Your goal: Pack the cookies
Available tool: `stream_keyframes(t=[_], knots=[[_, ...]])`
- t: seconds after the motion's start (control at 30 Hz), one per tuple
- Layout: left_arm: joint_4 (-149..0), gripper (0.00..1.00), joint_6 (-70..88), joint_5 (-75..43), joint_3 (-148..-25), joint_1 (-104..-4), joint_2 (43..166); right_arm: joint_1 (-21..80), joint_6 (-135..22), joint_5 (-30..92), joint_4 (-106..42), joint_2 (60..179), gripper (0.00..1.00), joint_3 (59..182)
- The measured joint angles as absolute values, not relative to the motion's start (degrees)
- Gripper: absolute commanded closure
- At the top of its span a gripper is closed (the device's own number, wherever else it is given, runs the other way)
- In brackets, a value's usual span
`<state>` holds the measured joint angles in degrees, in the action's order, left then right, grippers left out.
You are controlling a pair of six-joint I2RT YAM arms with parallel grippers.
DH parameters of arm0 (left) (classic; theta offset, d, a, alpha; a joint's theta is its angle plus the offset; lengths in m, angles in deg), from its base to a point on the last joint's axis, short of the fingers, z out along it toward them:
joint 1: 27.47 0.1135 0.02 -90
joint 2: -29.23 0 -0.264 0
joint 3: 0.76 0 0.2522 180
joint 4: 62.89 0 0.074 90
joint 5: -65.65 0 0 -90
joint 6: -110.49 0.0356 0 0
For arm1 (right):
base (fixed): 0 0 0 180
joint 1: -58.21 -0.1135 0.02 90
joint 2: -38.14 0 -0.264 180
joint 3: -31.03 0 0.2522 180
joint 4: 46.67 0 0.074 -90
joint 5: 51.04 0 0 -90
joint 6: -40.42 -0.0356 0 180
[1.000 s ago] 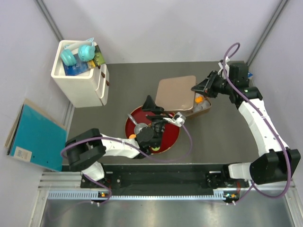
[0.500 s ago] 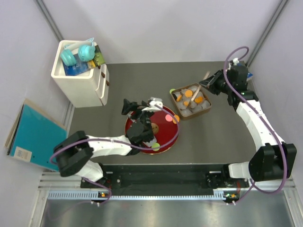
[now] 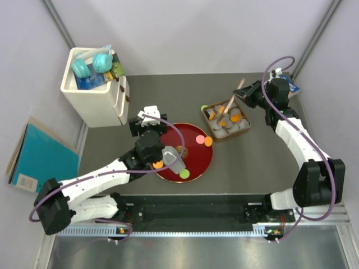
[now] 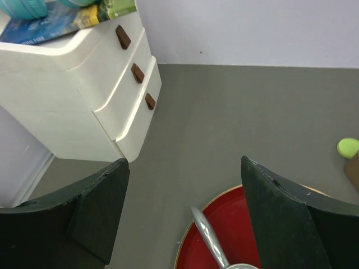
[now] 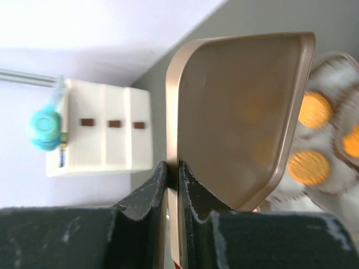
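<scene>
**Arm:** Up on its edge stands the lid (image 5: 235, 112) that lay flat over the box (image 3: 247, 128) a second ago. My left claw (image 4: 184, 168) has swung off the red plate (image 3: 197, 159) toward the white drawer unit (image 4: 84, 95).

**Tech:** What worries you?

**Arm:** My right claw (image 5: 171, 171) is clamped tight on the lid's thin rim only. If that slips, the lid falls onto the packed cookies (image 3: 235, 118). More lie loose on the plate, and a green one beside the box.

**Tech:** And the left?

**Arm:** It's spread wide with nothing between its fingers. A careless reach back could knock the metal utensil (image 3: 171, 157) and scatter cookies.
</scene>
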<state>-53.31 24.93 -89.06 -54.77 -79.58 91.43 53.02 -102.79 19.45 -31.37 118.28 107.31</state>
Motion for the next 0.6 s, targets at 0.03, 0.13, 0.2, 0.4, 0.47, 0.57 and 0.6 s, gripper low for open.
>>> stream_keyframes(t=[0.03, 0.13, 0.2, 0.4, 0.47, 0.57, 0.6], knots=[[-54.32, 0.15, 24.3, -88.69, -54.77, -79.58, 91.78, 53.04, -103.31, 18.99, -33.1, 118.3, 1.0, 107.27], [-56.18, 0.16, 22.84, -88.16, -54.77, -79.58, 92.58, 53.02, -105.63, 17.4, -40.29, 118.65, 1.0, 106.9], [-56.99, 0.16, 22.18, -87.99, -54.77, -79.58, 92.65, 53.02, -108.1, 16.68, -46.02, 119.31, 1.0, 106.22], [-57.44, 0.16, 20.26, -87.29, -54.64, -79.58, 92.65, 52.76, -116.43, 19.06, -68.24, 122.78, 1.0, 96.86], [-57.49, 0.17, 19.82, -86.87, -54.47, -79.58, 92.65, 52.45, -118.05, 20.83, -74.54, 124.97, 1.0, 93.02], [-57.53, 0.17, 19.25, -86.5, -54.29, -79.58, 92.65, 51.91, -120.12, 22.89, -84.37, 129.51, 1.0, 89.21], [-57.55, 0.17, 19.05, -86.31, -54.23, -79.58, 92.65, 51.64, -120.82, 23.34, -88.37, 131.0, 1.0, 88.43]])
